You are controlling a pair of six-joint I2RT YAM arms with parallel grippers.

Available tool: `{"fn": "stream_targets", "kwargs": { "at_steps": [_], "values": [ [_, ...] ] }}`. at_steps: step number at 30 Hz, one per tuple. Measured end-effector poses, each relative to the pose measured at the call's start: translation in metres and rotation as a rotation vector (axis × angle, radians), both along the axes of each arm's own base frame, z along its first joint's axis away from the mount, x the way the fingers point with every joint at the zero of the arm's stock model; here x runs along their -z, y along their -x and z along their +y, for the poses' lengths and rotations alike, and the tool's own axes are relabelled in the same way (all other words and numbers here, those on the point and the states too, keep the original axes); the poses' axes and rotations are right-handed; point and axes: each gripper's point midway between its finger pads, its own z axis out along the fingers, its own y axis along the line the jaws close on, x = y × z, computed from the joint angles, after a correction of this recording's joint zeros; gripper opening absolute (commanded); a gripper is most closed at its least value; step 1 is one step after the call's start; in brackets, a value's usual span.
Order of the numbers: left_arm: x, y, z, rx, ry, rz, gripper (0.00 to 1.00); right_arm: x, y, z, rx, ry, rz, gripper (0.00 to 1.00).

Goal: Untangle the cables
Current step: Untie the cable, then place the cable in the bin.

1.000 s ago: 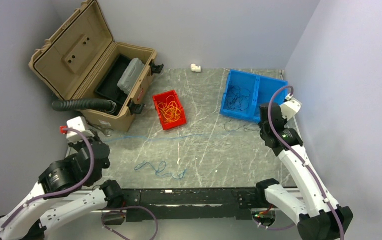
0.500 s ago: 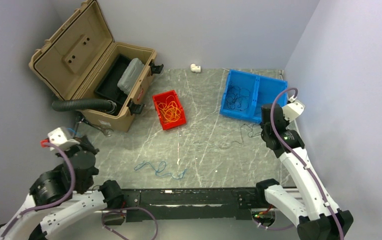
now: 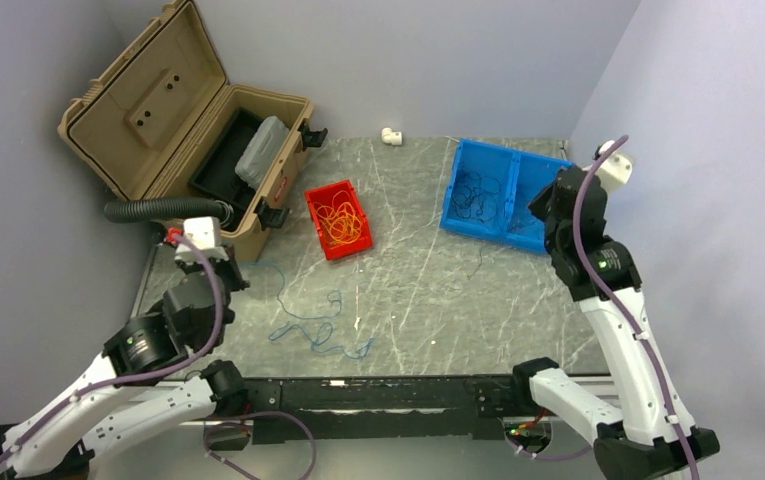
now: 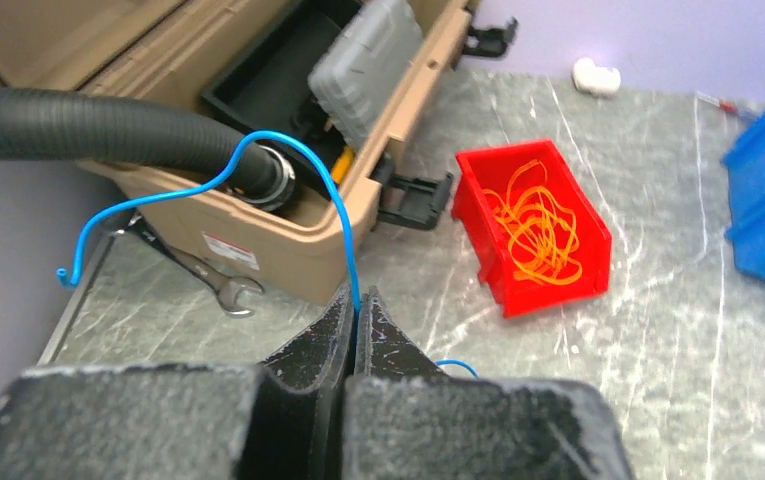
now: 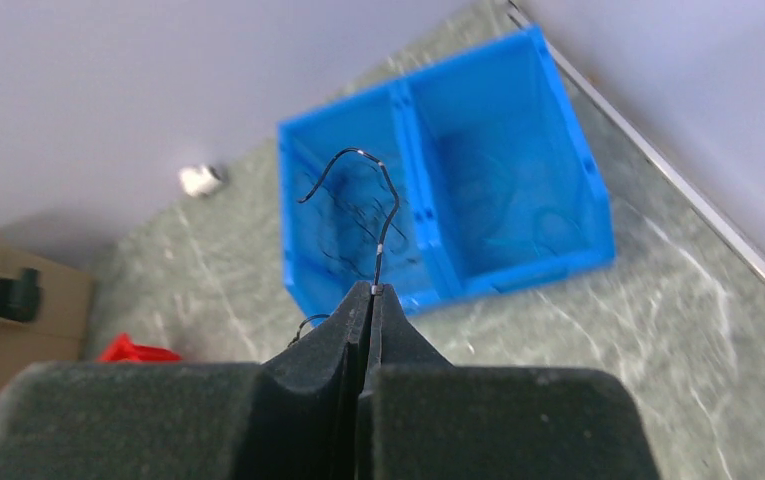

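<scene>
My left gripper [image 3: 226, 270] is shut on a thin blue cable [image 4: 258, 150] that arcs up from the fingertips [image 4: 358, 300] in front of the toolbox. The rest of the blue cable [image 3: 320, 335] lies in loose loops on the table. My right gripper [image 3: 538, 207] is shut on a thin dark cable [image 5: 388, 200], held above the near edge of the blue bin [image 5: 568, 170]. Its tail hangs toward the table [image 3: 478, 262]. More dark cables [image 3: 478, 190] lie in the bin's left compartment. Orange cables [image 4: 533, 220] fill the red bin [image 3: 320, 205].
An open tan toolbox [image 3: 208, 130] stands at the back left with a black ribbed hose [image 4: 88, 125] coming out of it. A wrench [image 4: 213, 282] lies by the box. A white fitting [image 3: 391, 135] sits at the back edge. Walls close both sides.
The blue cable was stretched between both grippers; now it is slack. My left arm swung back and then forward toward the toolbox. My right arm rose toward the blue bin with the dark cable.
</scene>
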Motion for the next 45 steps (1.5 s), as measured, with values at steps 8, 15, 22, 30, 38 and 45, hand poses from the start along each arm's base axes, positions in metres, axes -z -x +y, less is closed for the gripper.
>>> {"fn": "stream_targets", "kwargs": {
  "at_steps": [8,15,22,30,38,45],
  "values": [
    [0.008,-0.011,-0.043,0.166,-0.071,0.050,0.00,-0.075,-0.039,0.012,-0.036,0.016,-0.108,0.00],
    [0.007,-0.015,-0.070,0.275,-0.082,0.062,0.00,-0.088,-0.080,0.017,-0.020,0.048,-0.095,0.00],
    [0.007,-0.014,-0.078,0.316,-0.074,0.066,0.00,-0.055,-0.110,0.008,0.044,0.159,0.011,0.00],
    [0.007,-0.014,-0.081,0.330,-0.066,0.065,0.00,-0.030,-0.153,-0.010,0.158,0.332,0.102,0.00],
    [0.008,-0.015,-0.083,0.330,-0.071,0.071,0.00,0.035,-0.190,-0.003,0.151,0.395,0.233,0.00],
    [0.013,-0.016,-0.088,0.345,-0.081,0.088,0.00,0.139,-0.227,0.016,0.022,0.370,0.477,0.65]
  ]
}}
